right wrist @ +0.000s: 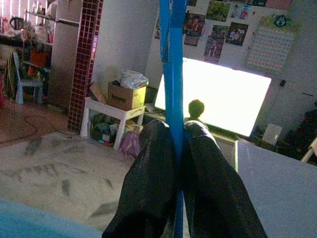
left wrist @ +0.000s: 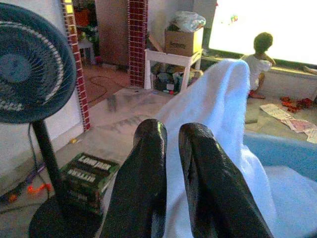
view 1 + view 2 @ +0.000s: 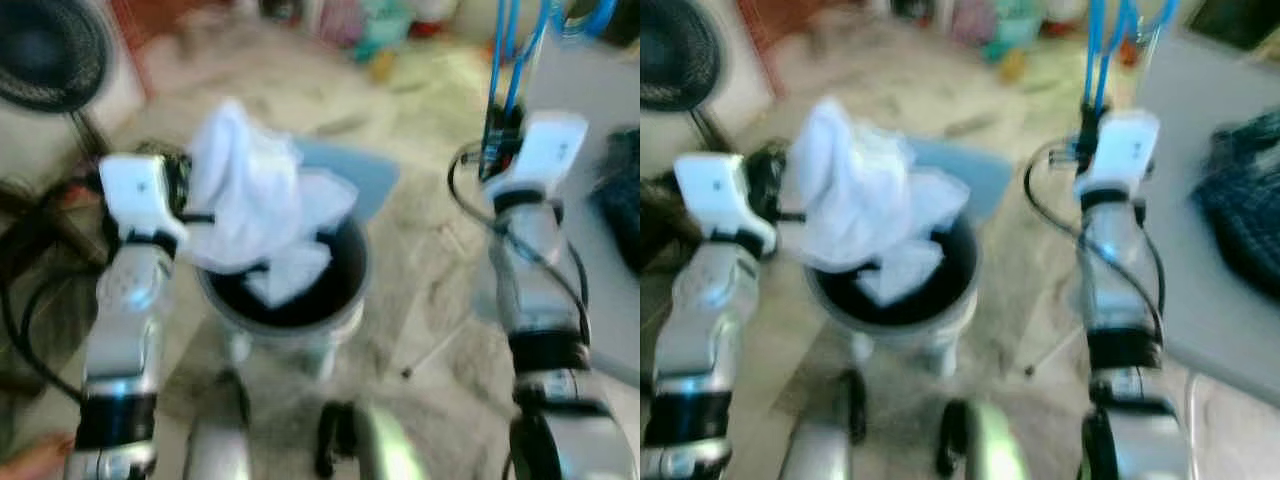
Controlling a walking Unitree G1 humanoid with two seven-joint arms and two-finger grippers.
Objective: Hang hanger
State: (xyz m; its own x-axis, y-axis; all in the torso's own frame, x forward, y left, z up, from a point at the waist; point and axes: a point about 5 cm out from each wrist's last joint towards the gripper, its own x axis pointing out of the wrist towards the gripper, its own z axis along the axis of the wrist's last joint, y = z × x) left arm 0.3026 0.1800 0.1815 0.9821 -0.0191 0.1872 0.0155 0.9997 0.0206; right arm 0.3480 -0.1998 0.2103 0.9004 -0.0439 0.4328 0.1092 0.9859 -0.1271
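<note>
Right gripper (image 1: 176, 148): fingers clamped together on the blue hanger (image 1: 171, 64), which is held up on the right of the scene, beside the grey table (image 3: 1200, 200). In the head views the hanger (image 3: 510, 60) is seen rising from the gripper toward the far side.

Left gripper (image 2: 171, 148): fingers nearly together, empty, beside the white cloth (image 2: 223, 114), which lies heaped in the dark-lined bucket (image 3: 330, 300) at centre.

Step judged: only the hanger is in hand, nothing hung yet. Head views are blurred, so the robot is probably moving or turning. The next move likely calls for a rail or hook to be found; none can be made out here. Alternatively the cloth is to be put on the hanger first; cannot tell which.

View differences: the bucket, the table and a dark garment (image 3: 1240, 200) on it are given by the head views. A standing fan (image 2: 29, 64), a white side table (image 2: 171, 57) with a cardboard box (image 2: 183, 42), a seated person (image 2: 260, 54) and a bright screen (image 1: 218, 94) are given sharply by the wrist views.
</note>
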